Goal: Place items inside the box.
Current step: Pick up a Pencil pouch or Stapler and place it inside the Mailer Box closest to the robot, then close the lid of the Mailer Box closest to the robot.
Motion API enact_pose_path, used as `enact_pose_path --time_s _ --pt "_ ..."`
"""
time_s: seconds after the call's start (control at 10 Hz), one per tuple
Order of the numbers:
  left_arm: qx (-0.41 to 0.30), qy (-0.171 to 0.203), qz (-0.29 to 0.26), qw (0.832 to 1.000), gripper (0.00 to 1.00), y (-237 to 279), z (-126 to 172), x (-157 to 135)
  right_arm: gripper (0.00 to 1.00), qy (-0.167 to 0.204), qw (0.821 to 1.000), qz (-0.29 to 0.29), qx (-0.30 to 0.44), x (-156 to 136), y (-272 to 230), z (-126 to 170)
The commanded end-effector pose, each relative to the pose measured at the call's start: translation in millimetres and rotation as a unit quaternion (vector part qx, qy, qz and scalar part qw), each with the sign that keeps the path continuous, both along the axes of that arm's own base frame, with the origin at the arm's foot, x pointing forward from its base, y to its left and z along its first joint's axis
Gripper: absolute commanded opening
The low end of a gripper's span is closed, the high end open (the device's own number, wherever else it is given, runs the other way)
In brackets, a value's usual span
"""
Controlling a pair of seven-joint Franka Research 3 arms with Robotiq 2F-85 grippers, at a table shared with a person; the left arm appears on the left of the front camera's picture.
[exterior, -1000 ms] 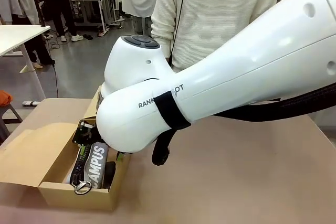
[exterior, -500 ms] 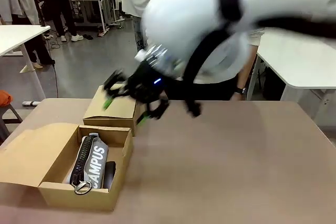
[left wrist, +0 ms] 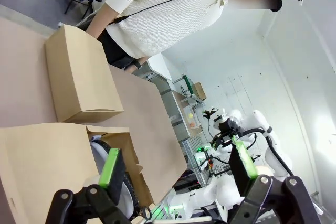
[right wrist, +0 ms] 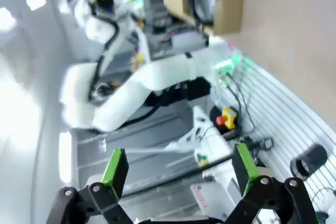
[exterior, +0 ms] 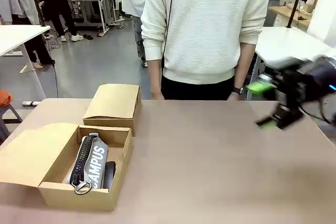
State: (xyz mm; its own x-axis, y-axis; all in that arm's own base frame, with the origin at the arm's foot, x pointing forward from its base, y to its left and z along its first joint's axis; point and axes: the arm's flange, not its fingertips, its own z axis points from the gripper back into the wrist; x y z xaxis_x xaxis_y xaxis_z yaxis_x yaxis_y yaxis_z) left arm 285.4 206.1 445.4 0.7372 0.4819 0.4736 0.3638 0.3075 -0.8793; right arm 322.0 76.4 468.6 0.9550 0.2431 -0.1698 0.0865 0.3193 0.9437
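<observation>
Item: open cardboard box (exterior: 118,179), near-left part of the counter (exterior: 220,171), its wide flap (exterior: 31,153) folded out flat to the left. Contents: grey "CAMPUS" pencil case (exterior: 90,162) lying lengthwise inside, a black stapler (exterior: 109,174) just beside it against the right wall; the slim white pen cannot be made out. Adjacent: smaller closed box (exterior: 113,106), just behind the open one and apparently touching its far wall. Right hand (exterior: 268,106): blurred, at the far right edge of the counter, jaws spread wide, nothing between the green pads. Left hand (left wrist: 176,169): jaws likewise wide apart and empty, held outside the front view, pointing nearly level. A person (exterior: 207,30) stands at the far side, arms hanging down. Risks, as judged: the flap lies unsecured, so a sweeping arm could catch it and drag or tip the box; the pencil case's zip ring (exterior: 82,187) rests over the near wall and could snag a closing lid; a further item dropped on the tilted case may slide out. View differences: the front view gives the box contents and the person's position; the left wrist view shows its own pads, the open box and the smaller box from above; the right wrist view shows its open pads, one corner of the box and the robot's base hardware.
</observation>
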Motion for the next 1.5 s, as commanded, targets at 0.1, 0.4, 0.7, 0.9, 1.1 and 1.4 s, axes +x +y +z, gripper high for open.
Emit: enact_pose_path --time_s 0.1,0.4,0.7,0.9,1.1,1.4 --pt "-0.006 -0.014 0.002 1.0 1.0 -2 1 0 1.0 0.017 0.999 -0.014 0.029 -26 -61 -78" --pt "-0.006 -0.014 0.002 1.0 1.0 -2 1 0 1.0 0.04 0.995 -0.081 0.035 -64 -76 -153" --pt "-0.006 -0.014 0.002 1.0 1.0 -2 1 0 1.0 0.033 0.998 -0.044 0.037 -10 -101 -100" --pt "-0.006 -0.014 0.002 1.0 1.0 -2 1 0 1.0 0.033 0.998 -0.044 0.037 -10 -101 -100" --pt "-0.006 -0.014 0.002 1.0 1.0 -2 1 0 1.0 0.033 0.998 -0.044 0.037 -10 -101 -100" --pt "-0.006 -0.014 0.002 1.0 1.0 -2 1 0 1.0 0.033 0.998 -0.044 0.037 -10 -101 -100"
